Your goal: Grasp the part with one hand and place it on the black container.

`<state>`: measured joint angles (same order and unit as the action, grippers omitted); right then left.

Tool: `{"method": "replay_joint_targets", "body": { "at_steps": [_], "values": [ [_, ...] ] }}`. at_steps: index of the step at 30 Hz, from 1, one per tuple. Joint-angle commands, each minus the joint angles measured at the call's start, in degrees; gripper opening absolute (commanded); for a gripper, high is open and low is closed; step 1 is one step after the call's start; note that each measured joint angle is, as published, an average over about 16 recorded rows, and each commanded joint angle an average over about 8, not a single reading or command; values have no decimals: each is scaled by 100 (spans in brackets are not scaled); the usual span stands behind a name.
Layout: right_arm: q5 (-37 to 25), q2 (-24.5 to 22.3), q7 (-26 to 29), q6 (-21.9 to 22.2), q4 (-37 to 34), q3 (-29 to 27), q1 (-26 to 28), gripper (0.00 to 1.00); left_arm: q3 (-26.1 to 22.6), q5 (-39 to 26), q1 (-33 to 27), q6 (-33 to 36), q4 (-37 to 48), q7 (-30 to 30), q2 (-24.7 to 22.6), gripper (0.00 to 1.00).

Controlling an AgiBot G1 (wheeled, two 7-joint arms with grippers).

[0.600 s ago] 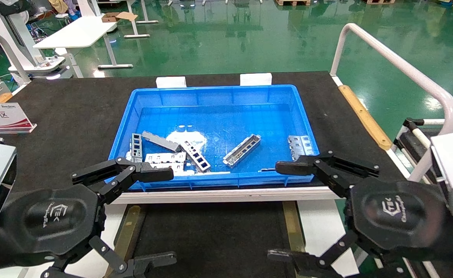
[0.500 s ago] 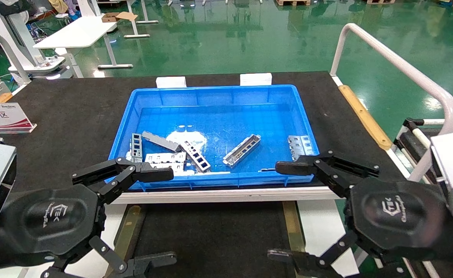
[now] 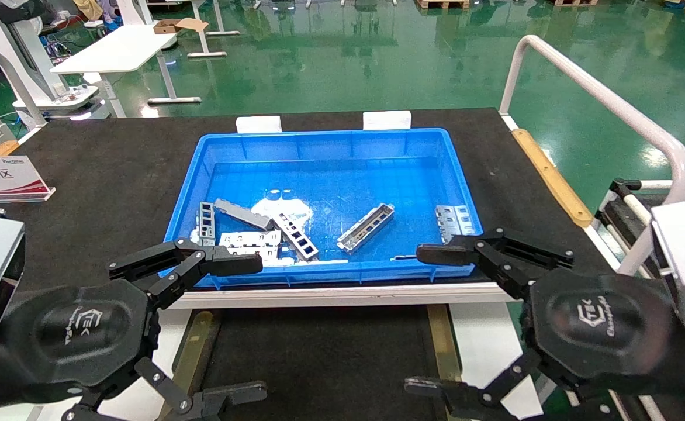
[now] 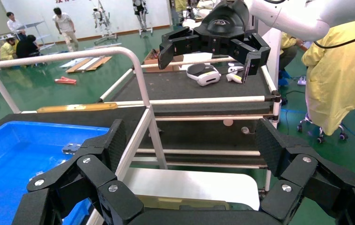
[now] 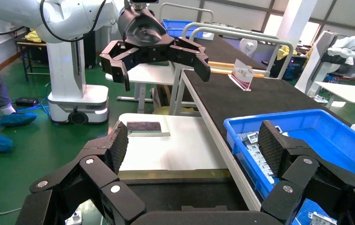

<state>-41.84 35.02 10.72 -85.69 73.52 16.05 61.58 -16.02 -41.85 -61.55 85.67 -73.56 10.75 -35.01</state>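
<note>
1. My left pincer [image 3: 249,327] hangs spread wide and empty at the near left, one finger over the blue bin's near rim, the other low over the near edge of the black container [image 3: 319,356].
2. My right pincer [image 3: 430,318] mirrors it at the near right, also spread wide and gripping nothing, its upper finger reaching to the bin's near right corner.
3. The black container lies between my two pincers, nearest to me and below the counter's near edge, with brass-coloured strips [image 3: 442,342] along its sides.
4. Beyond the white near edge of the counter, the blue bin [image 3: 331,143] sits on the black mat [image 3: 103,169], roughly centred.
5. Inside it, the part [image 3: 366,226] lies flat on the bin floor, angled, right of centre and apart from the rest.
6. A cluster of other metal pieces [image 3: 255,231] crowds the bin's near left corner, and a slotted plate [image 3: 452,221] leans at its right wall.
7. A sign [image 3: 3,178] stands at the counter's left edge.
</note>
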Motion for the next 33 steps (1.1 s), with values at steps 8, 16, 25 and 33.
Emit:
{"method": "replay_joint_targets", "body": {
  "at_steps": [8,16,25,33],
  "values": [
    [0,0,0,0,0,0,0,100,0,0,0,0,0,0,0,100],
    [0,0,0,0,0,0,0,100,0,0,0,0,0,0,0,100],
    [0,0,0,0,0,0,0,100,0,0,0,0,0,0,0,100],
    [0,0,-2,-1,-3,2,2,100,-21,-26,-27,-50,18,6,-59,100]
  ]
}}
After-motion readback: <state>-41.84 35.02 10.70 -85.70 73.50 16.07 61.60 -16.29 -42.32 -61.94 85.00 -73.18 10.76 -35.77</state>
